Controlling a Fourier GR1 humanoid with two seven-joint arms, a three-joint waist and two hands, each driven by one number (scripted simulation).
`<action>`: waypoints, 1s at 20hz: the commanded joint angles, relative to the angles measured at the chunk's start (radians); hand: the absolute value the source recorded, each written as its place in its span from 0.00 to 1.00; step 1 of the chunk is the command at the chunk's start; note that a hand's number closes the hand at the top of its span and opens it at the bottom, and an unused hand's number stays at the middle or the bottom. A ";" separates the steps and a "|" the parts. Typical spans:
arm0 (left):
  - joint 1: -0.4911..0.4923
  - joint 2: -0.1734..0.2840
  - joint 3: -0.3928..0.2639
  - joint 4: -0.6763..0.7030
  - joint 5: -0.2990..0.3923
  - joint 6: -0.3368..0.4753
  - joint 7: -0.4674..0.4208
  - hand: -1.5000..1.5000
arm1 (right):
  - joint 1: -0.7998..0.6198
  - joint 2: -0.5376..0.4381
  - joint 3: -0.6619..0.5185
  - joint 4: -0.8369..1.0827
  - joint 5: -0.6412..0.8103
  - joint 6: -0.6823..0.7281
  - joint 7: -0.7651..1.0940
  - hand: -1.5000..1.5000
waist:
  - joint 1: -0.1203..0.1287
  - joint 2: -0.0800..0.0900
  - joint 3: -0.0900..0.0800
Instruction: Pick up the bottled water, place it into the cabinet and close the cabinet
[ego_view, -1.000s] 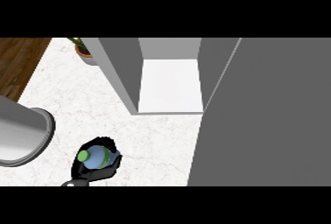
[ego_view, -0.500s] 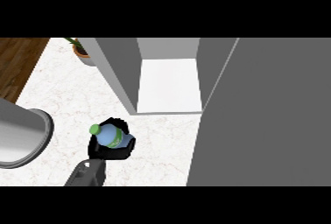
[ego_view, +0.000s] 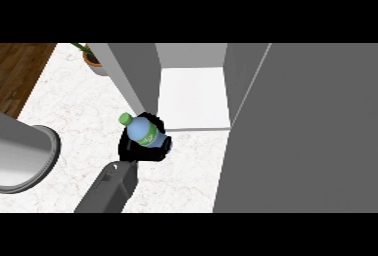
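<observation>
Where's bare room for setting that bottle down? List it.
The white cabinet floor between its grey walls is bare. So is the marble counter between the potted plant and the grey pot. It is mostly open around the left hand holding the bottle.

**Grey forearm, black hand**

One arm shows. Its forearm (ego_view: 109, 189) is a plain grey, boxy and flat-sided, with a lighter upper face and darker flank, and narrows slightly toward the wrist. The robot hand (ego_view: 140, 148) is matt black, its fingers thick and blocky.
</observation>
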 joint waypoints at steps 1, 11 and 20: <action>-0.011 -0.002 -0.150 -0.098 0.134 0.102 0.079 1.00 | 0.068 0.000 -0.112 -0.053 -0.210 0.062 -0.020 0.00 | -0.009 -0.005 0.001; -0.185 -0.002 -0.311 -0.134 0.302 0.344 0.168 1.00 | 0.053 0.021 -0.253 0.025 -0.323 0.163 -0.044 0.00 | -0.023 0.001 0.000; -0.397 -0.002 -0.419 -0.025 0.463 0.482 0.189 1.00 | 0.047 -0.017 -0.464 0.179 -0.508 0.303 -0.121 0.00 | -0.040 0.008 0.000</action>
